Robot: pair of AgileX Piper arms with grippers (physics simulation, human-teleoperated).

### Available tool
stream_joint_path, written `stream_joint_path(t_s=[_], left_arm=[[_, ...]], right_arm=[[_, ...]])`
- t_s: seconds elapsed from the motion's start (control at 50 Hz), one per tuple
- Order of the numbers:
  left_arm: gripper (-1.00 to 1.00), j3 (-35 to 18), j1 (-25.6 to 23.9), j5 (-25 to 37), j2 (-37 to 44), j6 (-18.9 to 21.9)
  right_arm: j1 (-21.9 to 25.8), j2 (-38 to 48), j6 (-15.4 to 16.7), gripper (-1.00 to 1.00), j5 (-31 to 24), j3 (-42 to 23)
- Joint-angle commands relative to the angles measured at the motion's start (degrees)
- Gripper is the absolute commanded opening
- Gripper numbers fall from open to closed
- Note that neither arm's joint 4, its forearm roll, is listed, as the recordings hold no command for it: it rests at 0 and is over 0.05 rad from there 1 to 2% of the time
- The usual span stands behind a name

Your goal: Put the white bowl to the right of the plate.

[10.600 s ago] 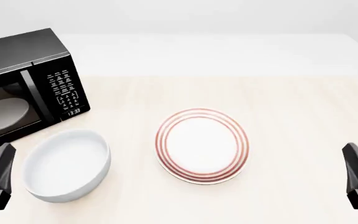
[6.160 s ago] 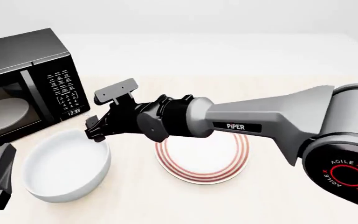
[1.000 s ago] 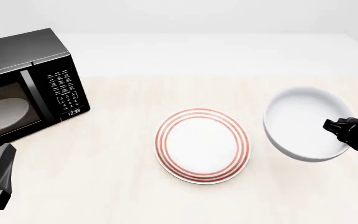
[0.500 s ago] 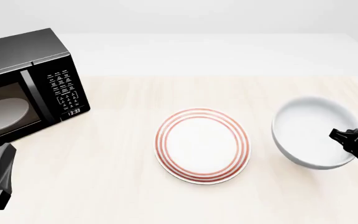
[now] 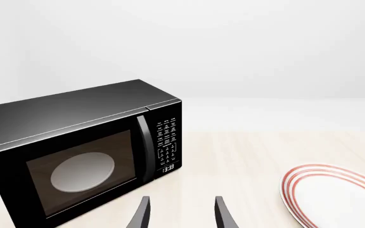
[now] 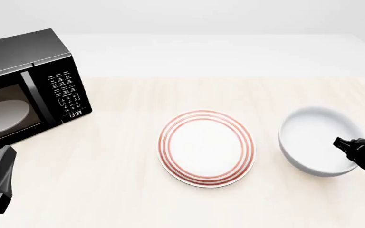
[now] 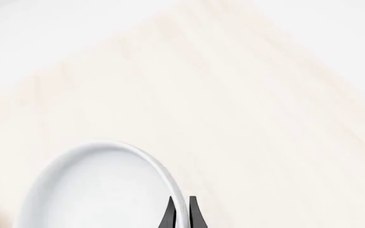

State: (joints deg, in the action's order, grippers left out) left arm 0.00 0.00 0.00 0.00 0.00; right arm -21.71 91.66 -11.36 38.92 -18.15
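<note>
Right tool (image 7: 181,212) pinches the rim of the plain glossy white round bowl (image 6: 314,141), one finger inside, one outside. That bowl is held just above the pale wooden tabletop (image 6: 169,95) just right of the flat red-ringed white plate (image 6: 206,148), not touching it. Left tool (image 5: 181,213) hangs spread near the black microwave (image 5: 84,147).

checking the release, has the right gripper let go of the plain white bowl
No, the right gripper pinches the rim of the plain glossy white bowl.
</note>
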Motion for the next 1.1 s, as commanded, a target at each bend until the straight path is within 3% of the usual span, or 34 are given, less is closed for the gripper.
stream_joint_path(t_s=[0.02,0.46,0.48,0.8,1.0,1.06,1.1], left_arm=[[1.00,0.00,0.00,0.00,0.00,0.00],[1.00,0.00,0.00,0.00,0.00,0.00],[1.00,0.00,0.00,0.00,0.00,0.00],[1.00,0.00,0.00,0.00,0.00,0.00],[1.00,0.00,0.00,0.00,0.00,0.00],[1.00,0.00,0.00,0.00,0.00,0.00],[1.00,0.00,0.00,0.00,0.00,0.00]], right_arm=[[-0.08,4.80,-0.77,-1.00,3.74,-0.46],[0.08,8.45,-0.94,-1.00,4.47,-2.75],[0.10,8.07,-0.85,1.00,4.12,-2.76],[0.07,-2.99,0.05,1.00,-1.44,-0.17],[1.87,-20.99,0.64,1.00,-11.96,3.03],[3.39,-27.92,0.85,1.00,-15.56,3.61],[5.73,-37.08,1.97,1.00,-19.77,4.07]])
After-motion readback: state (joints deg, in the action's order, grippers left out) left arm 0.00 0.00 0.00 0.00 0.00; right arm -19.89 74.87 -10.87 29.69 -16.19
